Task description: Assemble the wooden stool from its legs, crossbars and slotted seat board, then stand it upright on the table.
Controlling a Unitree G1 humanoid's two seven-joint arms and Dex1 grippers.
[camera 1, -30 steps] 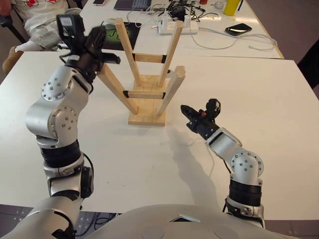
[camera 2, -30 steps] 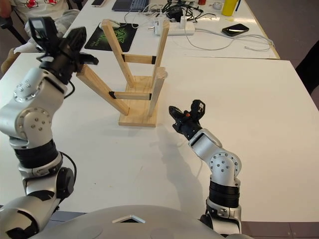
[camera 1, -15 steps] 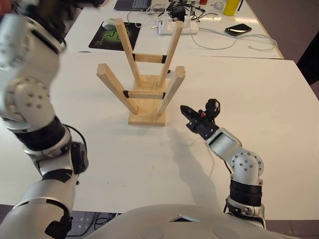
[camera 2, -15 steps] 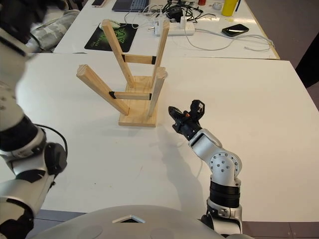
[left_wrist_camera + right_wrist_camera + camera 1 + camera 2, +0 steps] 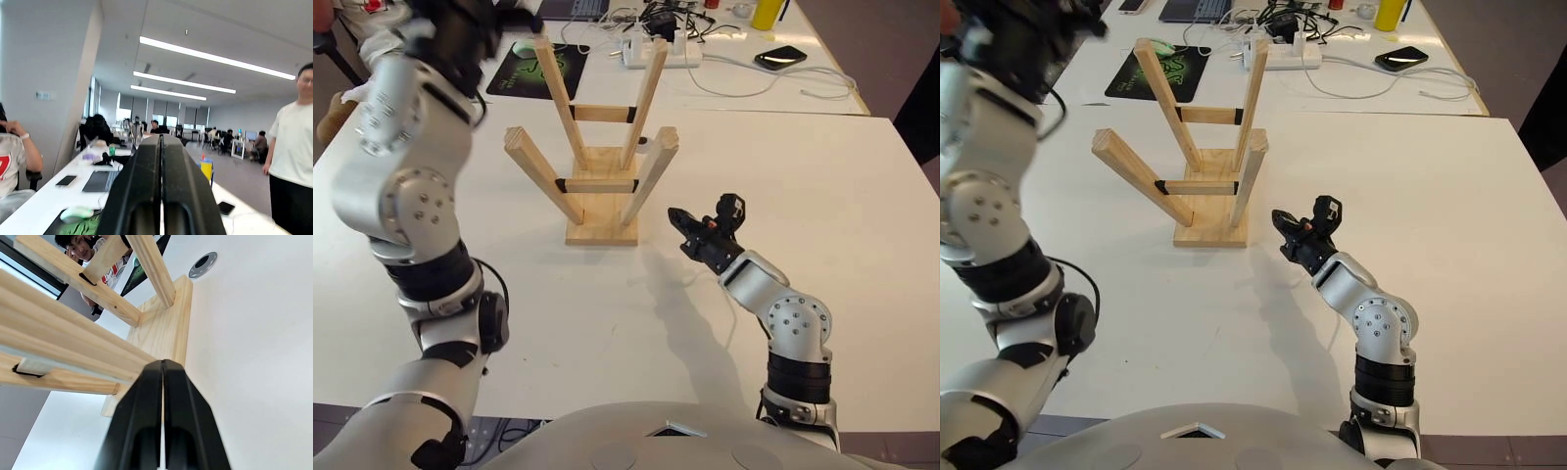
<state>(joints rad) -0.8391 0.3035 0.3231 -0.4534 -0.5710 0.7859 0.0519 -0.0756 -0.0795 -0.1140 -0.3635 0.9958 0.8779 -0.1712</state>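
Stool [image 5: 602,176] parts are all joined up, but the thing sits upside down on the white tabletop [image 5: 822,196]. Its seat board [image 5: 599,233] lies flat on the surface, and the four legs [image 5: 543,176] splay upward from it. Two crossbars [image 5: 606,114] tie the legs in pairs, one between the far pair and one between the near pair, with dark marks where they meet the wood. From where I stand, nothing is touching it.

The right pincer [image 5: 683,223] is low over the tabletop, near the seat board on its right and apart from it, with its tip aimed at the board's edge. Seen from that wrist, its two fingers are pressed together with only a thin seam between them, gripping nothing. It doesn't rest on the surface.

The left arm is lifted high, well away from the stool on its left. The left pincer [image 5: 161,147] points out into the room above table level, its fingers likewise closed flat against each other and holding nothing.

Behind all this, a farther tabletop [image 5: 813,29] carries a dark mouse mat [image 5: 524,70], a white power strip [image 5: 661,54] with a tangle of cables, a phone [image 5: 780,57] and a yellow bottle [image 5: 769,12].
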